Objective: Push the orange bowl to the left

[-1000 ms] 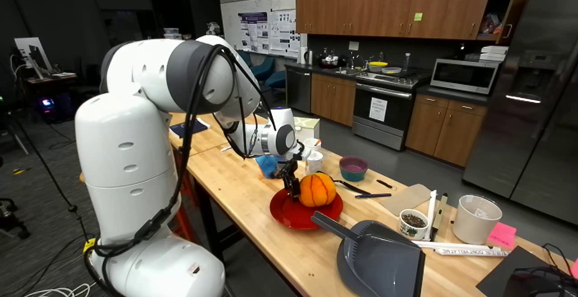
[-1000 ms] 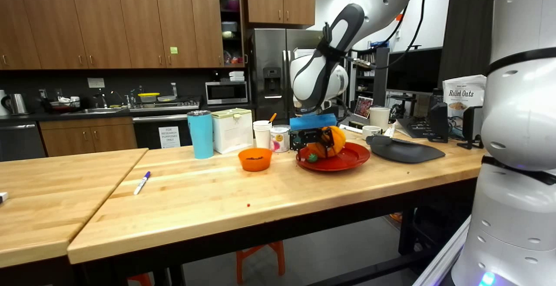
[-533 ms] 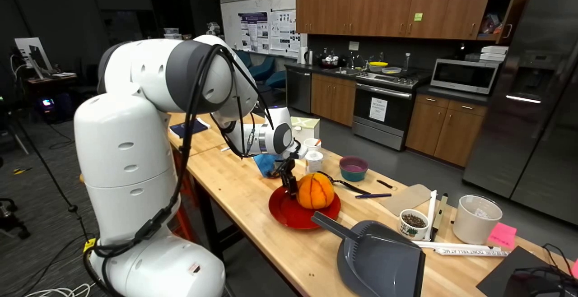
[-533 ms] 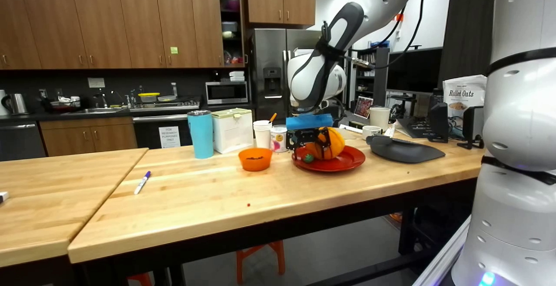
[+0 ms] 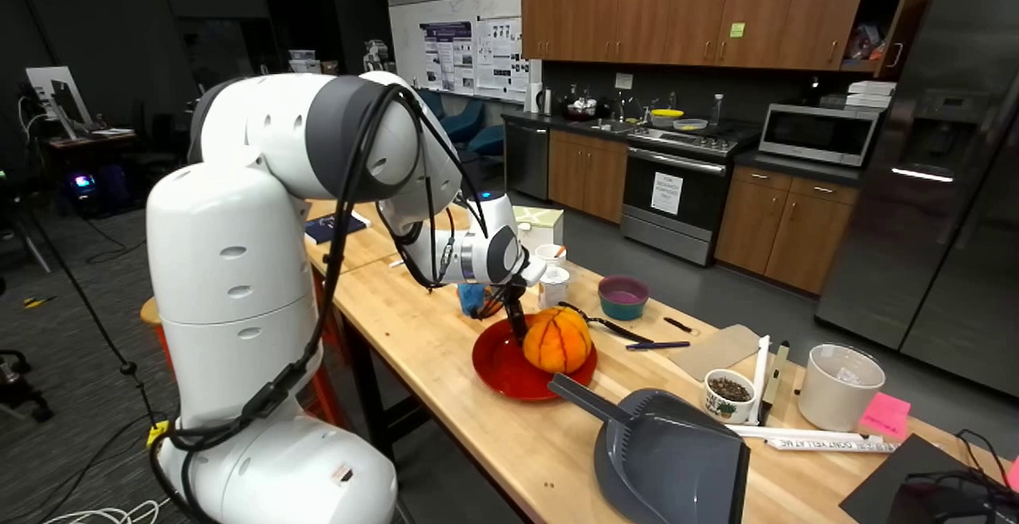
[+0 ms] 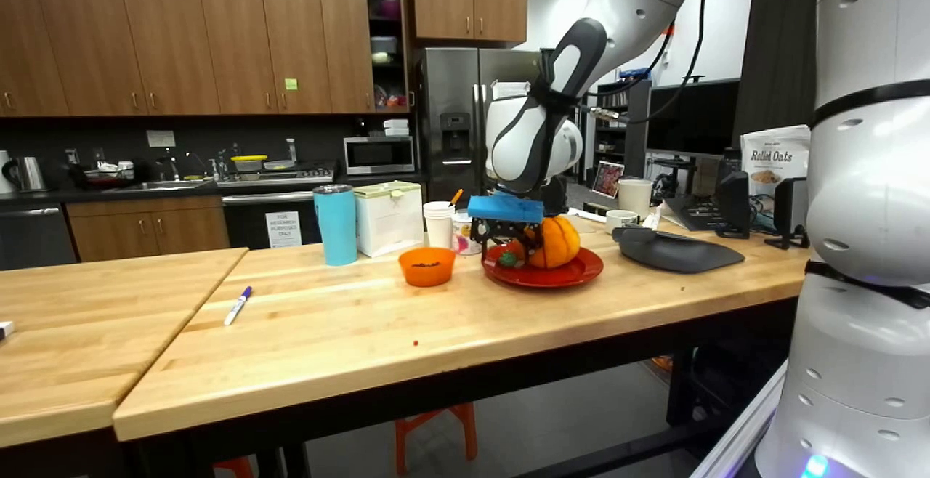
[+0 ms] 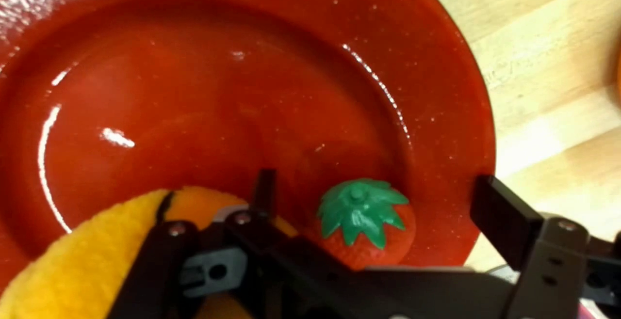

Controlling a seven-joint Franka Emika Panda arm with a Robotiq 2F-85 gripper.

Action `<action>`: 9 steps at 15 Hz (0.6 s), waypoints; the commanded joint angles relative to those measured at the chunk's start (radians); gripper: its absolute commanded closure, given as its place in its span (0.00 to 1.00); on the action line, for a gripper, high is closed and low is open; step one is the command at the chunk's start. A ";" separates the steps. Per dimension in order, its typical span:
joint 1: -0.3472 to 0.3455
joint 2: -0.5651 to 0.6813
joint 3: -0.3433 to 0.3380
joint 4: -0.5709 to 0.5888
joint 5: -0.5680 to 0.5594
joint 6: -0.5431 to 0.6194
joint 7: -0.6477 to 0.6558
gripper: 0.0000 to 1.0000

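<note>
Operator: How does the gripper stand?

Describer: The two fingers of your gripper are spread apart, low over the red plate. In the wrist view, a red toy fruit with a green leafy top shows between the fingertips, and one finger crosses in front of the orange pumpkin — whether they touch, I can't tell. Both pumpkin and fruit rest on the plate. A blue piece on the gripper shows in both exterior views.

Operator: And the orange bowl?

Describer: In an exterior view it sits upright on your pale wood tabletop, left of the plate and apart from it, between the near and far edges and well away from the near left corner. Small dark bits lie inside it. Behind it, toward the far edge, stand a blue tumbler, a white box with a green lid, a stack of white cups and a white tin partly covered by the gripper.

Operator: What lies by the other edges?

Describer: A white marker with a purple cap lies near your tabletop's left edge, where a second tabletop meets it. A tiny red spot shows close to the near edge. Beyond the plate to the right you have a dark gray dustpan. In an exterior view, a teal-and-purple bowl stands by the edge facing the stove — near the pumpkin, apart from it.
</note>
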 commanded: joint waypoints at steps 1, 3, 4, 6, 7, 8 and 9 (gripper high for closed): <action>0.019 0.046 -0.020 0.003 -0.010 0.126 0.070 0.00; 0.037 0.058 -0.041 0.005 -0.037 0.176 0.112 0.00; 0.047 0.058 -0.057 0.004 -0.055 0.196 0.136 0.00; 0.059 0.057 -0.083 0.004 -0.127 0.222 0.202 0.00; 0.073 0.055 -0.105 0.005 -0.167 0.225 0.235 0.00; 0.082 0.044 -0.124 0.002 -0.209 0.217 0.268 0.00; 0.094 0.034 -0.148 -0.003 -0.262 0.220 0.316 0.00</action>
